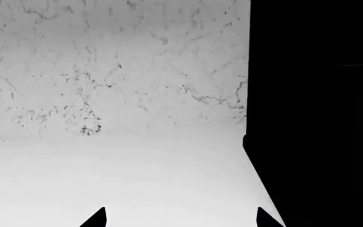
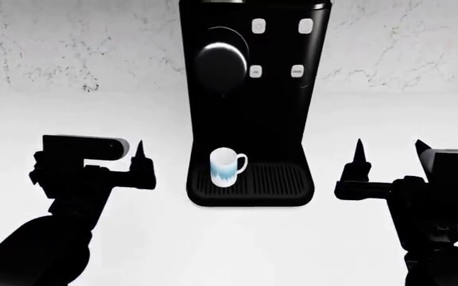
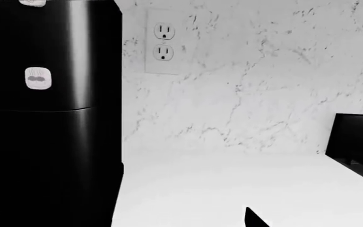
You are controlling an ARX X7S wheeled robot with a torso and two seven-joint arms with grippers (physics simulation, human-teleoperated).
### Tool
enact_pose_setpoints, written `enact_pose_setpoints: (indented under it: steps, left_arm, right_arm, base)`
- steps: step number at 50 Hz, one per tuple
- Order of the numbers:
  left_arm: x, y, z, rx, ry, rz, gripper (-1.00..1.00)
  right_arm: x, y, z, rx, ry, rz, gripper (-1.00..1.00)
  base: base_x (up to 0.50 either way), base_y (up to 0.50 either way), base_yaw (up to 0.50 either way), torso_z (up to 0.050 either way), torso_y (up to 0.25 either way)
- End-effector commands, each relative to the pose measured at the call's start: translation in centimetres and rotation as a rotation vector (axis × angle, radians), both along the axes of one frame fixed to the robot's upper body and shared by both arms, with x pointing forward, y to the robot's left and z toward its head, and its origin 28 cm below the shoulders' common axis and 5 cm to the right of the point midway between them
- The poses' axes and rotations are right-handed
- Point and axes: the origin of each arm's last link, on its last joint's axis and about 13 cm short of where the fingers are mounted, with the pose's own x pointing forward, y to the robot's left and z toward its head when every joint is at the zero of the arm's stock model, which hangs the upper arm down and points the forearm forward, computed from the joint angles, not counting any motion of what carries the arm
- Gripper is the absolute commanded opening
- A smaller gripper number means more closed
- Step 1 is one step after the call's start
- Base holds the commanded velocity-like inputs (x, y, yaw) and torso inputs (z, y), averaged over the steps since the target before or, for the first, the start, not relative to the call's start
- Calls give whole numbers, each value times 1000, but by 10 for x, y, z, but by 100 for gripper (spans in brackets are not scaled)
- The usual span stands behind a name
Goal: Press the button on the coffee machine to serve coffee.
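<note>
Both tools hang low over the white surface [image 2: 165,250], well short of anything: your left tool [image 2: 141,162] sits at middle left of the head frame, your right tool [image 2: 388,161] at middle right. The left wrist picture shows two tips set apart, so that tool stands apart; for the right, only one tip shows up close, so you cannot tell from these frames. Between them, at centre, stands the coffee machine [image 2: 253,101], its four white buttons [image 2: 297,71] high on the front near the top of the frame, a mug [image 2: 226,166] on its drip tray [image 2: 269,182]. No coffee is running yet. Your risk is the climb: rising too close, a tip could catch the mug or strike the wrong button, since they sit close together.
</note>
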Motion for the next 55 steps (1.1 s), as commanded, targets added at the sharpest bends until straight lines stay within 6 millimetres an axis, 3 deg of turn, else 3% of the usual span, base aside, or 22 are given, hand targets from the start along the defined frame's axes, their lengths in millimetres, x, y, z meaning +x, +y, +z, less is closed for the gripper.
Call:
enact_pose_setpoints:
  steps: [1, 18, 31, 41, 49, 55]
  left_arm:
    - [-1, 2, -2, 5, 4, 7, 100]
    - [0, 3, -4, 3, 7, 17, 100]
    - [1, 4, -8, 5, 15, 17, 100]
    - [0, 5, -9, 8, 20, 17, 100]
    - [-1, 7, -8, 5, 15, 20, 100]
    - [-2, 8, -9, -1, 15, 22, 100]
  right_arm:
    - [-8, -6, 0, -19, 6, -28, 100]
    - [0, -1, 5, -37, -1, 23, 100]
    - [16, 19, 39, -232, -89, 414, 100]
    - [16, 27, 58, -296, -136, 527, 100]
    - [12, 35, 61, -301, -120, 588, 100]
    - [21, 35, 66, -375, -87, 607, 100]
  base:
    - [258, 16, 0, 0, 0]
    - [144, 8, 0, 0, 1]
    - [0, 0, 0, 0, 0]
    - [0, 0, 0, 0, 0]
    - [0, 0, 0, 0, 0]
    - [0, 0, 0, 0, 0]
